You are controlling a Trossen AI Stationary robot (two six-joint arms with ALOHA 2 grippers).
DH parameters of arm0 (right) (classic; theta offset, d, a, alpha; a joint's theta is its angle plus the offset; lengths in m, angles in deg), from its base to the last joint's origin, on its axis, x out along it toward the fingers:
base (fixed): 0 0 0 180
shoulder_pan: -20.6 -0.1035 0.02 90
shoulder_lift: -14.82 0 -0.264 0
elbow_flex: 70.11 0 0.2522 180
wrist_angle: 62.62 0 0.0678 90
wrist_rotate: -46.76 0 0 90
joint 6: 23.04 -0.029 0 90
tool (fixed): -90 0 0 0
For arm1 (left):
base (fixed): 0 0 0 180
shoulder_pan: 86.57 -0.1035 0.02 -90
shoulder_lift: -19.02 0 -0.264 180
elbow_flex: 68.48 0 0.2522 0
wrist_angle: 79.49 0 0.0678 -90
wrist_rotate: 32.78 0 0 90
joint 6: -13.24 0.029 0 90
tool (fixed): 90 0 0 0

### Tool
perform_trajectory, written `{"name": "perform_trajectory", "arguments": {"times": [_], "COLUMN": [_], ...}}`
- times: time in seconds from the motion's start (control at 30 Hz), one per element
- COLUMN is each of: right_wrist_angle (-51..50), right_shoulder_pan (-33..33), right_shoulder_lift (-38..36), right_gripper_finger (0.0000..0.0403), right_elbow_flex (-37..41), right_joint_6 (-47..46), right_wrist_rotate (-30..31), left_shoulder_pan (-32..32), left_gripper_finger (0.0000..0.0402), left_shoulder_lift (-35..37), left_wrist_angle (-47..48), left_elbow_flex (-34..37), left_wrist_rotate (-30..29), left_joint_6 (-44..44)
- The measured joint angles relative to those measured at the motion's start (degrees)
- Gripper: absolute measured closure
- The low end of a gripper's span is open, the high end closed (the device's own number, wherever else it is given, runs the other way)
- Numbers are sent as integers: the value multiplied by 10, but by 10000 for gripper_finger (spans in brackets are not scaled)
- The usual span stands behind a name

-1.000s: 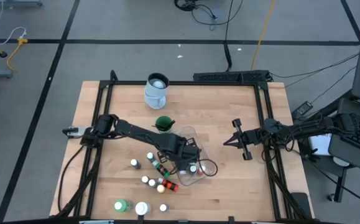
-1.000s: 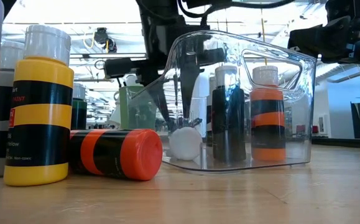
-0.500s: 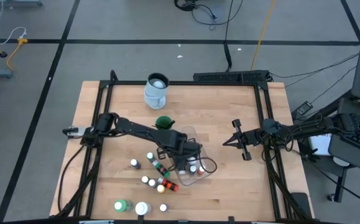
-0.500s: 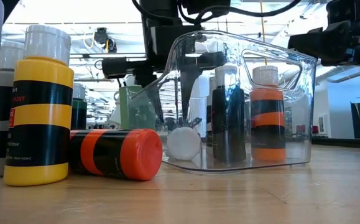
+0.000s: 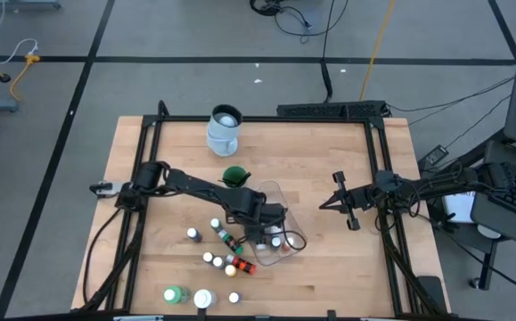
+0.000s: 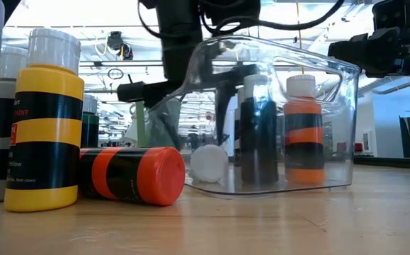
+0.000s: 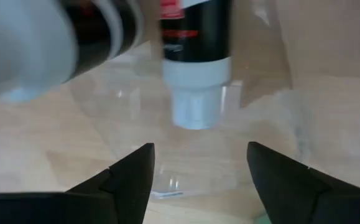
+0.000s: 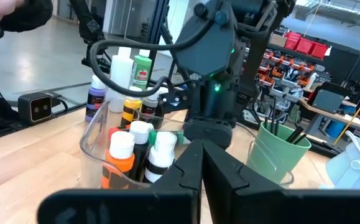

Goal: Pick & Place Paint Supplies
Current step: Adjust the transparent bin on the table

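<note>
The clear tub [image 5: 286, 257] [image 6: 332, 106] stands near the middle of the table. Upright in it are a black bottle [image 6: 260, 138] [image 7: 195, 37] and an orange one [image 6: 305, 131]. My left gripper [image 5: 270, 234] [image 7: 198, 171] points down into the tub, open, its fingers beside the black bottle and apart from it. More small bottles [image 5: 215, 245] stand and lie on the table left of the tub, among them a yellow one [image 6: 49, 120] and a red one on its side [image 6: 130, 175]. My right gripper [image 5: 324, 205] [image 8: 201, 168] waits shut at the right.
A green cup with brushes [image 5: 234, 176] [image 8: 282, 152] stands just behind the tub, and a pale jug [image 5: 225, 129] sits near the far edge. A green bottle [image 5: 173, 294] and a white jar [image 5: 203, 299] stand at the near edge. Bare wood lies between the tub and my right gripper.
My left gripper has opened over the tub and rolled about its own axis, staying over the same spot. The black bottle stands in the tub, free of the fingers.
</note>
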Motion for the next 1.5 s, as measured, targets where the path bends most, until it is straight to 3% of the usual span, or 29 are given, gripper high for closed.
{"name": "perform_trajectory", "arguments": {"times": [0.57, 0.9, 1.13, 1.5], "right_wrist_angle": [-3, -4, -4, -4], "right_shoulder_pan": [0, 0, 0, 0], "right_shoulder_lift": [0, 0, 0, 0], "right_gripper_finger": [399, 399, 399, 399], "right_elbow_flex": [0, 0, 0, 0], "right_joint_6": [13, 14, 24, 28], "right_wrist_rotate": [0, 0, 0, 0], "left_shoulder_pan": [5, 11, 11, 5], "left_gripper_finger": [171, 249, 301, 311], "left_shoulder_lift": [-3, -3, -4, -4], "left_wrist_angle": [-35, -31, -24, 15], "left_elbow_flex": [27, 10, -11, -11], "left_wrist_rotate": [3, -3, 36, 75], "left_joint_6": [37, 11, -25, -44]}}
